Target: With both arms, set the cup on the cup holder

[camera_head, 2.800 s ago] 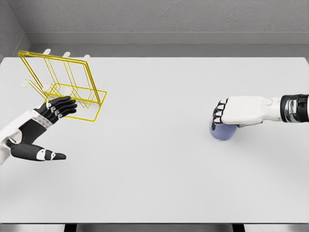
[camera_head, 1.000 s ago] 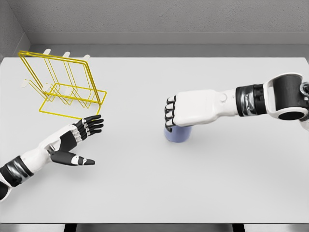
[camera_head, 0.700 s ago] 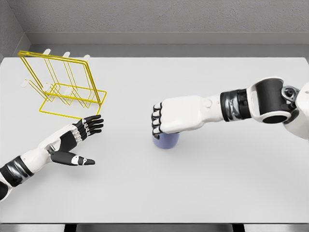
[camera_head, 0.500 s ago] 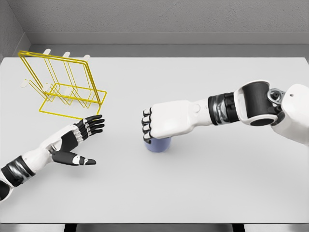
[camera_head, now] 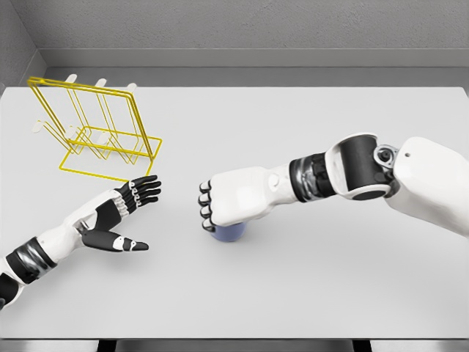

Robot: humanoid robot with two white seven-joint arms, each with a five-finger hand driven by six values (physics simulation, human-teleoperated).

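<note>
- Filling most of the view is a white table (camera_head: 308,293); its near edge is cut off at the bottom, with dark gaps showing beneath it, and a grey wall runs behind its far edge.
- Reaching in from the right edge is the right arm (camera_head: 366,172), its upper part cut off by the frame; a black elbow joint sits between the white sleeve and the white forearm.
- Standing at the far left corner of the table is the yellow wire cup holder (camera_head: 95,132), leaning slightly; three pale knobs at its top back edge and one at its left side are too small to make out clearly.
- Lying low at the left, the left arm (camera_head: 44,246) enters from the lower left corner, where its upper part is cut off.
- Closing down over the cup from above, the right hand (camera_head: 229,201) has its fingers curled around it, knuckles facing left; the contact itself is hidden under the palm.
- Resting just above the table near the holder's front corner but apart from it, the left hand (camera_head: 116,213) has its dark fingers stretched out flat and its thumb pointing right, holding nothing.
- Sitting on the table near the centre, the blue cup (camera_head: 229,233) shows only its lower part below the right hand; its rim and any handle are hidden, and it is well apart from the holder.
</note>
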